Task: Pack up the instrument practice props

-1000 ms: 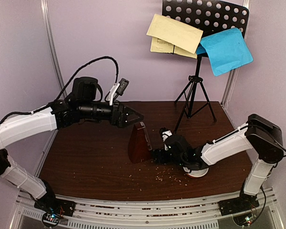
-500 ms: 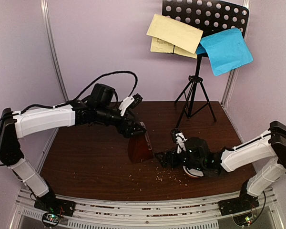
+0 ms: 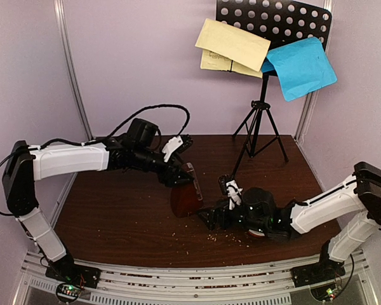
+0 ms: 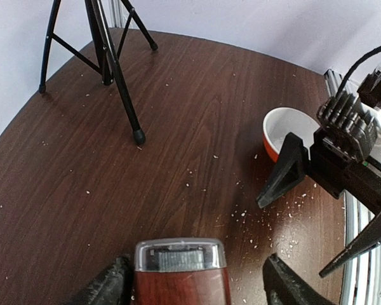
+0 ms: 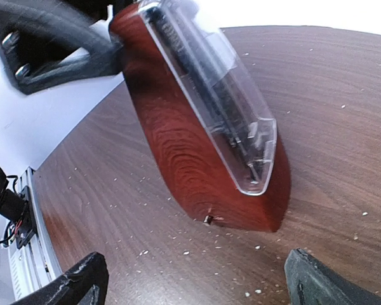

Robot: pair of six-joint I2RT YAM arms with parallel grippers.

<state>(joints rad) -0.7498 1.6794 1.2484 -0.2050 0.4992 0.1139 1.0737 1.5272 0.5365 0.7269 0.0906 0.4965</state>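
The brown pyramid metronome (image 3: 185,196) with its clear cover stands mid-table. My left gripper (image 3: 181,174) is open, its fingers either side of the metronome's top (image 4: 180,272); there is a gap at the right finger (image 4: 286,287). My right gripper (image 3: 209,217) is open, low over the table just right of the metronome's base (image 5: 206,159), not touching it. The black music stand (image 3: 274,19) stands at the back right on its tripod (image 3: 259,127). It holds pale yellow sheets (image 3: 232,44) and a blue sheet (image 3: 301,67).
A small white bowl (image 4: 291,127) with an orange outside sits right of the metronome, mostly hidden under my right arm in the top view. Crumbs (image 3: 219,236) are scattered on the wood in front. A tripod foot (image 4: 138,136) stands behind the metronome.
My left gripper has swung right and down from above the metronome's left side and now straddles its top. My right arm has shifted and dropped lower, its gripper staying by the metronome's base.
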